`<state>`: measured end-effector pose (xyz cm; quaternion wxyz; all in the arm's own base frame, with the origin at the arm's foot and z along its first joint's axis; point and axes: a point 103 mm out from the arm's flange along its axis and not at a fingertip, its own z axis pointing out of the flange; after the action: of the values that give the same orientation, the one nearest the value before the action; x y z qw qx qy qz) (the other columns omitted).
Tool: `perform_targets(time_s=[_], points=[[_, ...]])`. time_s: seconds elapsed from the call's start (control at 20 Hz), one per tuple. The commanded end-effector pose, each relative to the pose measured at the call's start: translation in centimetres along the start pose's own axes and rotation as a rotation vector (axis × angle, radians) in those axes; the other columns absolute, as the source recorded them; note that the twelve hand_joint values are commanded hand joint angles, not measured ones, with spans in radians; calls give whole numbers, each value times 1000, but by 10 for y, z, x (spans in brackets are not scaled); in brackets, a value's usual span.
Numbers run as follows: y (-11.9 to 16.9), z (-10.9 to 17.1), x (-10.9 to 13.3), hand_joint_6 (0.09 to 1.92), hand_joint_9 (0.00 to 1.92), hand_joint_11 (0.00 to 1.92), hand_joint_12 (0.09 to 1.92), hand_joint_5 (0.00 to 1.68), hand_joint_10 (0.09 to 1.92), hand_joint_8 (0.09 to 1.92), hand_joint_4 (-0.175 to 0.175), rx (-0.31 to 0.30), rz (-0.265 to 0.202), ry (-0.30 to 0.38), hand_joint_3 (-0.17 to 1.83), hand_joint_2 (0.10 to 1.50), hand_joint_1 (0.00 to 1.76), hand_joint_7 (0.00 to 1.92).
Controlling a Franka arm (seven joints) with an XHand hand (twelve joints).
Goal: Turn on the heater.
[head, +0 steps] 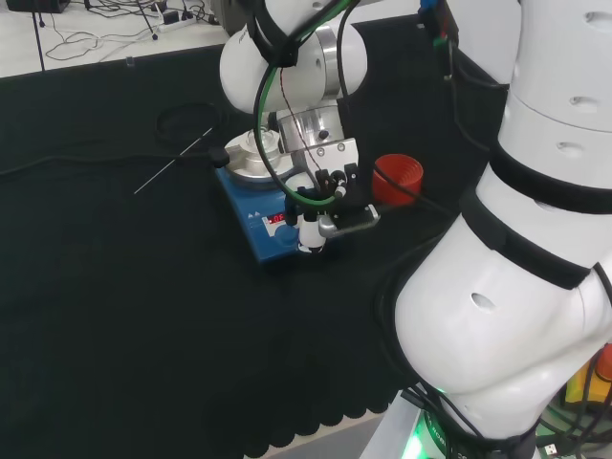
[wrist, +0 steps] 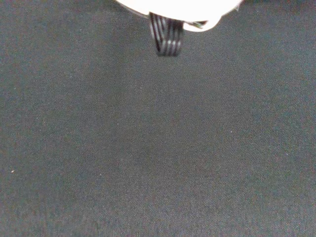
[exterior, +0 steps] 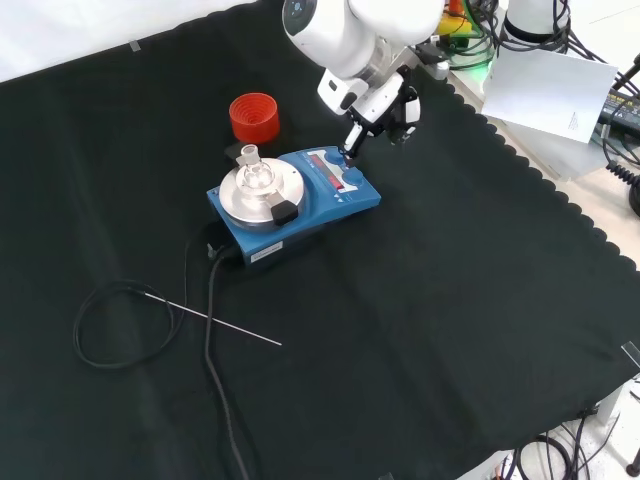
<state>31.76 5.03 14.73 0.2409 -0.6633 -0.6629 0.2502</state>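
The heater [head: 251, 208] [exterior: 318, 205] is a blue box with a round silver plate, and a small clear glass piece [exterior: 251, 166] stands on that plate. A red strip shows on its front panel [exterior: 348, 178]. My hand [head: 323, 196] [exterior: 380, 105] hangs over the panel end of the heater. In the front view one straight finger [exterior: 350, 148] reaches down to the panel's edge and seems to touch it. The hand holds nothing. In the wrist view a black ribbed part of the hand [wrist: 166, 37] shows above black cloth.
A red ribbed ring [head: 397, 179] [exterior: 254, 117] stands just beyond the heater. A thin metal rod [head: 172, 163] [exterior: 215, 320] and a looped black cable [exterior: 120, 325] lie on the cloth. The heater's cord [exterior: 212, 300] runs toward the front view's bottom edge.
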Motion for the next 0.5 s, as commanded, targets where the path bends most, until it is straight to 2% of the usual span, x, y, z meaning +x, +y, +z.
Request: perform_targets(time_s=[0.05,0.5], points=[[2,0,3,557,1651,1546,1309,283,1242,1348,-58,1,5,-3,953,703,1399,1540],[5,0,4,548,1652,1546,1312,287,1243,1349,-57,8,-2,0,959,700,1399,1541]])
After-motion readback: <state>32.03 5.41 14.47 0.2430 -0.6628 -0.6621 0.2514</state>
